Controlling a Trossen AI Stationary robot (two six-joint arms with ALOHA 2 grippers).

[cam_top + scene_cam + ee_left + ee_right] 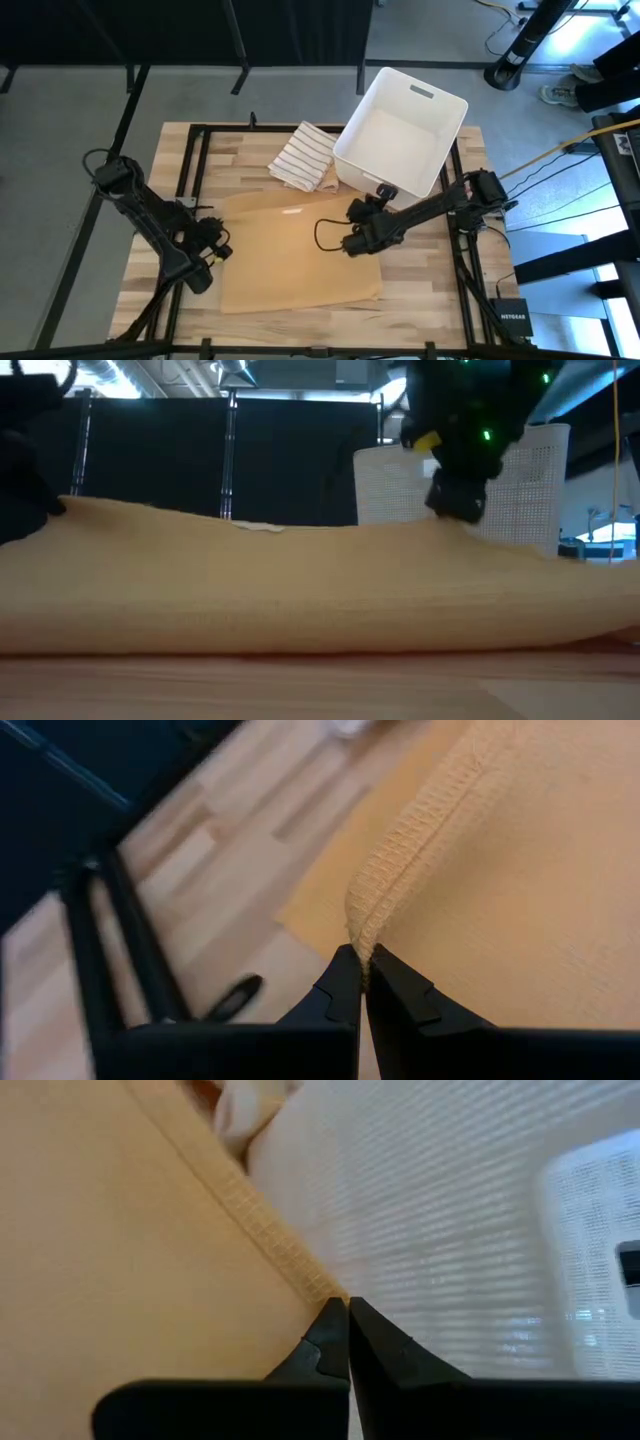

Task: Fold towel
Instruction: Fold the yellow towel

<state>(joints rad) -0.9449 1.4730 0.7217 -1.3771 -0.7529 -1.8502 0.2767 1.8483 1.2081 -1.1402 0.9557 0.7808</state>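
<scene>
Tan towel [290,255] spread out, far edge held up, table centre, w/ hemmed edges.

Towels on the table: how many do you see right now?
2. The tan towel lies spread mid-table, its edges pinched by the left claw and right claw. The striped towel sits folded beside the white bin. The bin looks empty.

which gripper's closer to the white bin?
Right. The right gripper sits just below the white bin, pinching the tan towel. The left gripper holds the towel's left edge.
</scene>
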